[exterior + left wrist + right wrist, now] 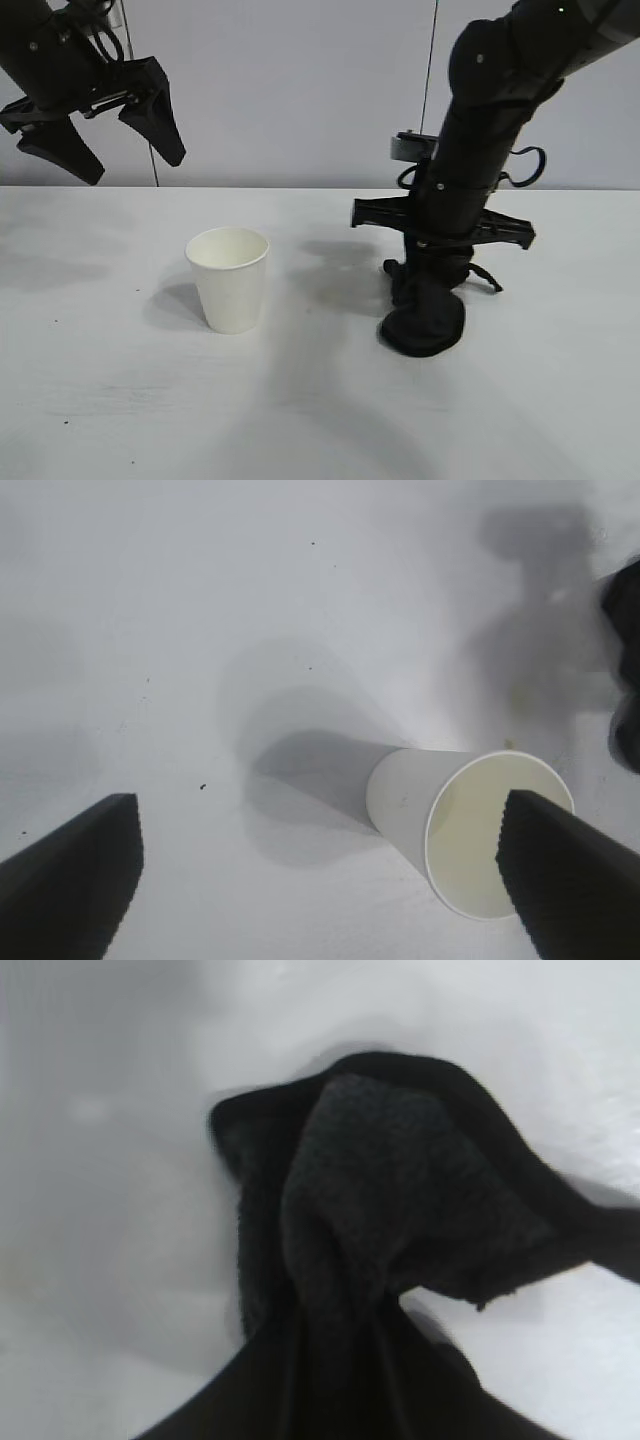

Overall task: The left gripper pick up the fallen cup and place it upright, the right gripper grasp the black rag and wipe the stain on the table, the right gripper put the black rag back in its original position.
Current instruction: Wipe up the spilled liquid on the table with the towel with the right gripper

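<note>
The white paper cup (229, 277) stands upright on the white table (120, 400), left of centre; it also shows in the left wrist view (460, 830). My left gripper (110, 135) hangs open and empty high above the table's back left, apart from the cup. My right gripper (432, 275) points down right of centre and is shut on the black rag (424, 318), whose lower end rests on the table. In the right wrist view the rag (390, 1200) bunches between my fingers. The stain is hidden.
A pale wall rises behind the table's far edge. The right arm's wide black wrist bar (440, 220) hangs just above the rag. A thin loose strand of the rag (487, 278) sticks out to the right.
</note>
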{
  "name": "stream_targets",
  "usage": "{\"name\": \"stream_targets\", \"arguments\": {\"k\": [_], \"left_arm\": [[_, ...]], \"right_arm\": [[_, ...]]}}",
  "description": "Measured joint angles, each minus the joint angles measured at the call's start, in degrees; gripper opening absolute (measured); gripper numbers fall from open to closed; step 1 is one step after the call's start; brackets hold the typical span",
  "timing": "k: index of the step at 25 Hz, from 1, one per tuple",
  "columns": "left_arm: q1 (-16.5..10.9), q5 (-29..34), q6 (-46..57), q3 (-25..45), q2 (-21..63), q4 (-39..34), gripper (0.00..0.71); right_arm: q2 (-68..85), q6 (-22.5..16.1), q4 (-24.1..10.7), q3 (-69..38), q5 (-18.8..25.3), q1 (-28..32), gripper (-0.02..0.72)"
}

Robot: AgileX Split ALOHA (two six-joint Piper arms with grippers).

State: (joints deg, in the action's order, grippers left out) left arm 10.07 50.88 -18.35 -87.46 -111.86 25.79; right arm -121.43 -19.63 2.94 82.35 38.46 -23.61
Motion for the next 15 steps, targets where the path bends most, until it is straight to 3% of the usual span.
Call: {"name": "stream_targets", "arguments": {"k": [4,7,15], "left_arm": [[0.0,0.0,0.0,0.0,0.0,0.0,0.694],[0.0,0.0,0.0,0.0,0.0,0.0,0.694],[0.0,0.02,0.0,0.0,0.0,0.0,0.694]], "right_arm": [[0.0,0.18,2.22,0.0,-1.61,-7.07,0.089],[0.0,-0.89,2.71,0.0,-3.13,-9.15,0.089],[-1.57,-2.71,1.39,0.0,-4.11,-3.73,0.089]]}}
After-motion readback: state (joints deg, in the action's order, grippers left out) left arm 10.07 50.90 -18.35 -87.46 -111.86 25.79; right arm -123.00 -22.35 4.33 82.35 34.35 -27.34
